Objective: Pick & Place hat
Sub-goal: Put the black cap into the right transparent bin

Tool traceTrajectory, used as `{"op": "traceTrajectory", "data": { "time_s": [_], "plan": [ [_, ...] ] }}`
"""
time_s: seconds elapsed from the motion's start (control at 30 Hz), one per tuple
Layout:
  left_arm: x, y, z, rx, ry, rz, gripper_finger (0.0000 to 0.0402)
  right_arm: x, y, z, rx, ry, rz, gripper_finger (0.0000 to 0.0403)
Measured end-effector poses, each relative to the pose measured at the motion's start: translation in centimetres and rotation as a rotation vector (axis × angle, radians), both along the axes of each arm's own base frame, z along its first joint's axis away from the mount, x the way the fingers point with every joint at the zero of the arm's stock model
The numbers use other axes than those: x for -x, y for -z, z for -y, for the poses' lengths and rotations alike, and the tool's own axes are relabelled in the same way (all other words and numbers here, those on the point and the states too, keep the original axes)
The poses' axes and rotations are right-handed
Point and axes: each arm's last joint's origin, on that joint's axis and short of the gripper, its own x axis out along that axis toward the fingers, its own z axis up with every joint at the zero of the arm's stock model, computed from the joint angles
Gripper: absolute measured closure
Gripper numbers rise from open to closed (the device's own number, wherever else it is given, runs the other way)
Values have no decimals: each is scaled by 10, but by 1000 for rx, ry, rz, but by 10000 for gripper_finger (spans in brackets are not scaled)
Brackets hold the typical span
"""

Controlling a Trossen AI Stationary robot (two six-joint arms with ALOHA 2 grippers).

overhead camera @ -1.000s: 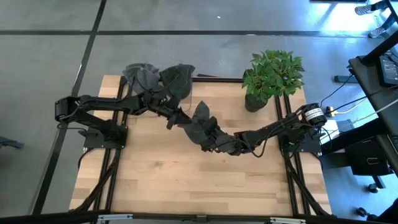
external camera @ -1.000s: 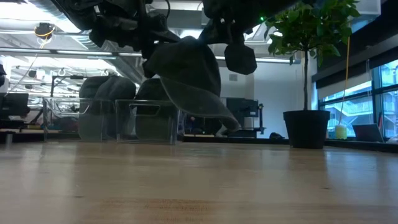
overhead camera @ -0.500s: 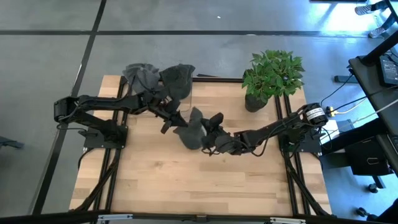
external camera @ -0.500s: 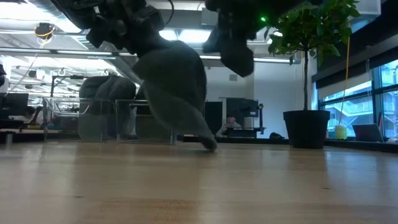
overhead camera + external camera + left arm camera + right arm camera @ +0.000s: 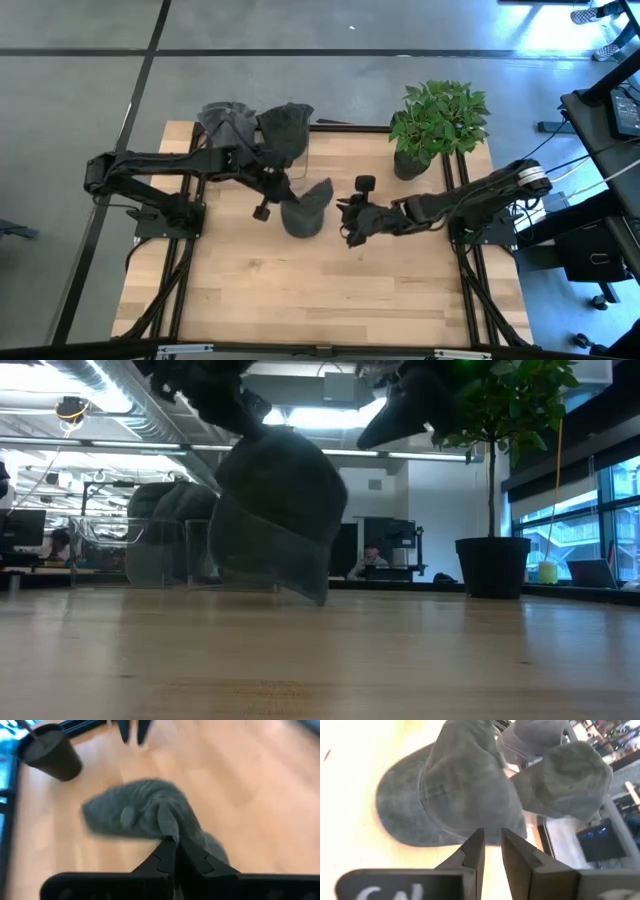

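The grey cap [image 5: 305,207] is at the middle of the table and left of the middle in the low view [image 5: 280,510]. It hangs from my left gripper [image 5: 283,195], which is shut on it; in the left wrist view the gripper [image 5: 175,842] is on the cap [image 5: 140,810]. The cap's lower edge [image 5: 318,596] is at the table top; whether it touches does not show. My right gripper [image 5: 347,215] stands just right of the cap and touches nothing. In its wrist view its fingers [image 5: 492,845] show a narrow gap, the cap [image 5: 465,790] beyond them. My left gripper pinches a raised fold of the cap's crown [image 5: 167,822] between its two fingers. The fingers slant down at it from the table's left. The cap hangs below them, tilted, brim end lowest.
Two clear bins at the table's far left hold more grey caps [image 5: 225,122] [image 5: 287,128], also in the right wrist view [image 5: 560,775]. A potted plant [image 5: 435,120] stands at the far right corner. Bare wood [image 5: 320,290] lies on the near side.
The cap has moved left and down from its raised place between both grippers; its lower edge has dropped to table height. My right gripper has drawn back toward the table's right edge and is now apart from the cap. My left gripper has closed on the cap and pulled slightly left.
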Motion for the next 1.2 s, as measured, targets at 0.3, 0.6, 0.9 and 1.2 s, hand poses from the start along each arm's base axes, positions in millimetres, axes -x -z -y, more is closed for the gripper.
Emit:
{"op": "traceTrajectory", "data": {
  "time_s": [0.3, 0.6, 0.9, 1.2],
  "plan": [
    [-2, -3, 33, -298, 103, -31, 398, 4, 3, 18, -135, -54, -87, 338],
    [1, -2, 62, -575, 200, -67, 398, 7, -5, 28, -164, -14, -40, 338],
    [4, -2, 81, -774, 298, -68, 398, 5, -14, 29, -173, -7, -11, 337],
    [6, -3, 86, -901, 278, -90, 398, -1, -38, 27, -276, -32, 78, 264]
  ]
}}
